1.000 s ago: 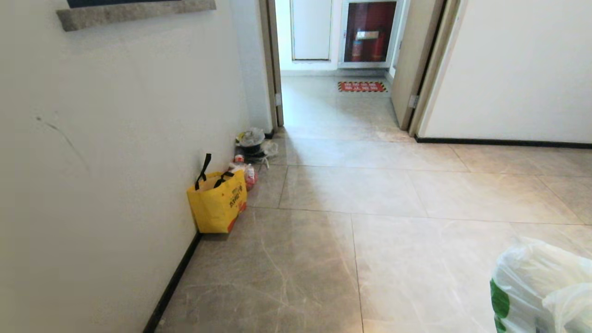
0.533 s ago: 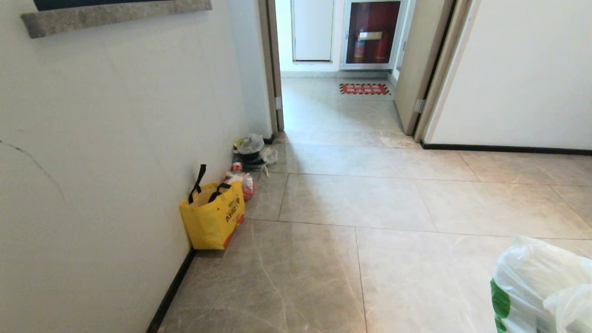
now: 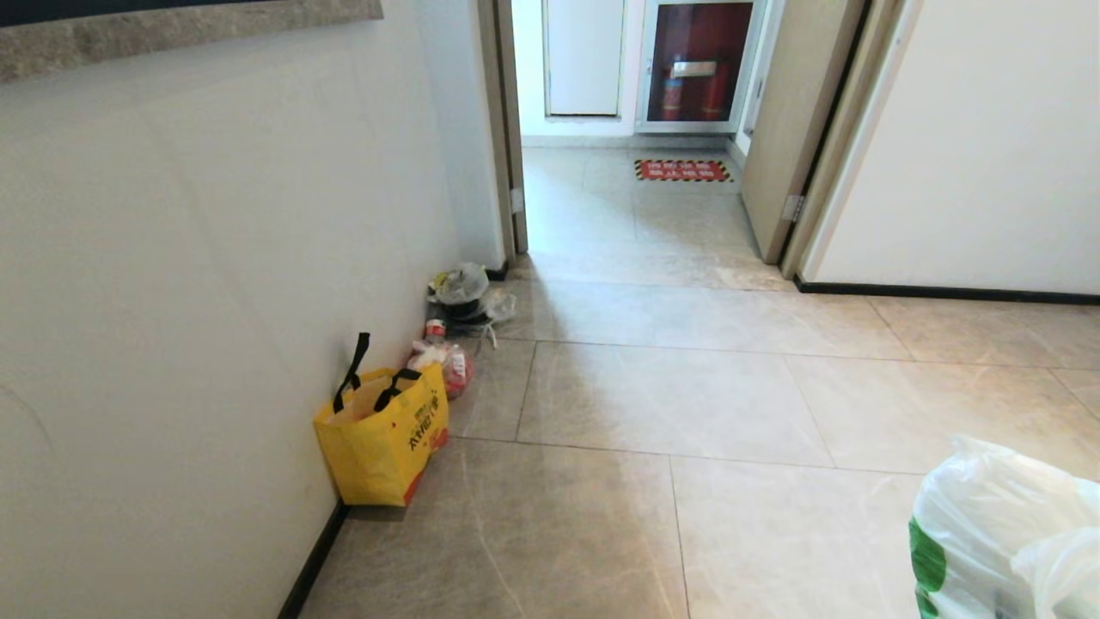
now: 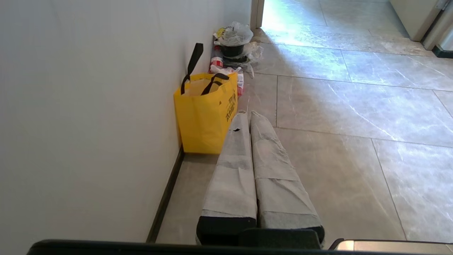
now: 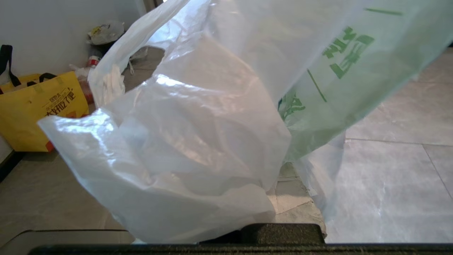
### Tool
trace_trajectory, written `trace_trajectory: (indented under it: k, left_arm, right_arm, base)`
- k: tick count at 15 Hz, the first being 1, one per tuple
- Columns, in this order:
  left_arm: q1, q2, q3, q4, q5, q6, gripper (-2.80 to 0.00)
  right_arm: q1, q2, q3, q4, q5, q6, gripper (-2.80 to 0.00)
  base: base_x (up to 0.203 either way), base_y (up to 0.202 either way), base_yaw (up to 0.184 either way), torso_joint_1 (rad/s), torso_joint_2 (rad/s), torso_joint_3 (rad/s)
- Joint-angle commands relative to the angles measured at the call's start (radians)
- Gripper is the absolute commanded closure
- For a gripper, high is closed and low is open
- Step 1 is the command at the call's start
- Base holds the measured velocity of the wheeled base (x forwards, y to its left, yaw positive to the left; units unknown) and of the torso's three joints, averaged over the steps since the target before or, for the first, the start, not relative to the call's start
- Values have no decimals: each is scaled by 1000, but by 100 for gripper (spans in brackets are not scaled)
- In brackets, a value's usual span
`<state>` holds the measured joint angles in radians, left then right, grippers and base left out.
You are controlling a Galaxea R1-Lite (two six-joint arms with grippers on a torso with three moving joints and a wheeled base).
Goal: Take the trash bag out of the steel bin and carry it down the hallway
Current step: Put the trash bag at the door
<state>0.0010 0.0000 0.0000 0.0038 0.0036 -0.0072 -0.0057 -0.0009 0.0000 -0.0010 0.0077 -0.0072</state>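
Right tool (image 5: 283,226) clamped on the trash bag (image 5: 198,134), which hangs downward.

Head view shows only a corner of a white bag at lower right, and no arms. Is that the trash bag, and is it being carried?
Observer: Yes. In the right wrist view the trash bag hangs right before the camera, with green print on its side and floor tiles showing beneath it.
Operator: What grips it?
Observer: The right gripper is shut; the bag hides its fingers.
Operator: And the left arm?
Observer: The left gripper is shut and empty, pointing towards the yellow bag by the wall.
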Motion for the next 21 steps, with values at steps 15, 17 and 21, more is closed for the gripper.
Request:
trace_trajectory:
  k: [15,17,21]
  left_arm:
    - [-1,0,0,1,1,0,0]
    - [-1,0,0,1,1,0,0]
    - [-1,0,0,1,1,0,0]
  right_arm:
    - [-2,1,0,-1,0,0,0]
    - [-2,1,0,-1,1,0,0]
    - [-2,1,0,-1,0,0,0]
  base:
    - [192,0,1,2,1,3]
    - [199,0,3,6,3,5]
    - [193,0,2,3,-1,4]
